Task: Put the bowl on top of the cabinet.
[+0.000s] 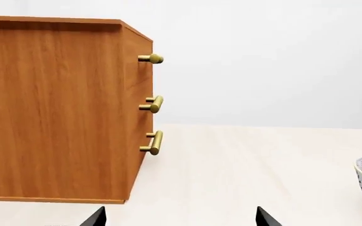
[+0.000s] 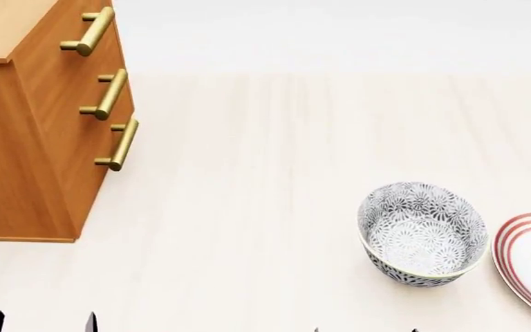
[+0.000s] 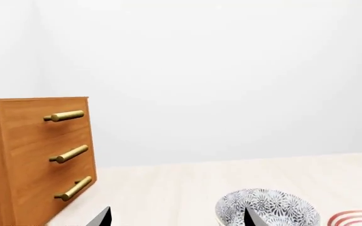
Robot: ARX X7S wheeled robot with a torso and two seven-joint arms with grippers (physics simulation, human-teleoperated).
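Nothing is gripped yet: the bowl point(image 2: 422, 232) sits upright on the table point(image 2: 265, 173) at about four o'clock in the head view, touching nothing, with a red-ringed plate point(image 2: 528, 263) just beside it at three o'clock. The cabinet point(image 2: 25, 138) stands at ten o'clock, well apart from the bowl, its three brass handles point(image 2: 110, 94) facing the open table; a strip of its top shows at the head view's upper corner, and what shows carries nothing. Both arms sit low at the six o'clock edge, only dark fingertips in view. The right gripper point(image 3: 177, 217) has its tips spread wide with nothing between them, and in its wrist view the bowl lies just ahead, partly behind one tip. The left gripper point(image 1: 181, 217) is likewise spread and empty, facing the cabinet's side, with the bowl's rim barely in view. By these signs the task is at its start, in the approach to the bowl. The next move probably falls to the right arm: reach forward, drop one finger inside the rim and one outside, and pinch the thin wall squarely, since a deep glazed bowl may tip or slip if caught off-centre.
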